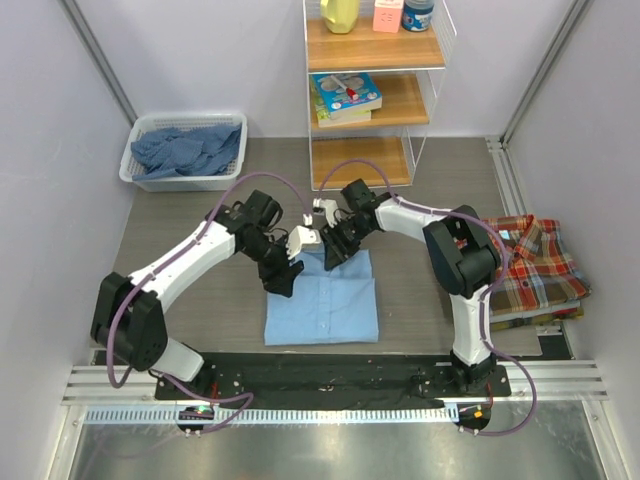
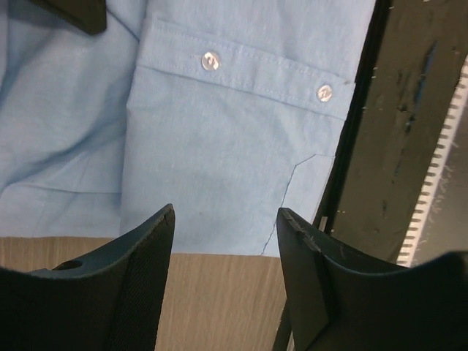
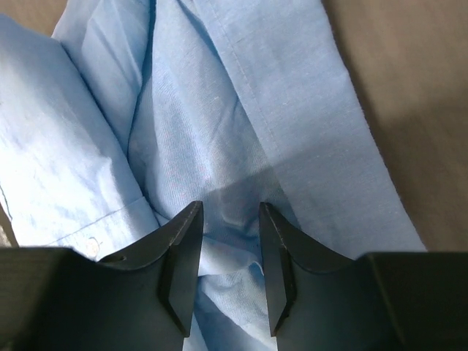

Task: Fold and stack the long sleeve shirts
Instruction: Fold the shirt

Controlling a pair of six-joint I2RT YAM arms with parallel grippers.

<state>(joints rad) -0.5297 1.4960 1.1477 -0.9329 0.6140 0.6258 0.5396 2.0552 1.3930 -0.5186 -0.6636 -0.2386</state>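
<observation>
A light blue long sleeve shirt [image 1: 322,300] lies folded in a rectangle on the table in front of the arms. My left gripper [image 1: 283,275] hovers at its far left edge; in the left wrist view the gripper [image 2: 225,210] is open with bare table and the shirt's buttoned front [image 2: 241,69] beyond its fingers. My right gripper [image 1: 335,250] is at the shirt's far edge. In the right wrist view it [image 3: 231,206] stands partly open over bunched folds of the shirt [image 3: 219,110], with cloth lying between the jaws. A plaid shirt [image 1: 530,262] lies folded at the right.
A white basket [image 1: 133,160] at the back left holds darker blue shirts [image 1: 188,150]. A wooden wire shelf [image 1: 372,100] with books and bottles stands at the back centre. A black mat [image 1: 340,375] runs along the near edge by the arm bases.
</observation>
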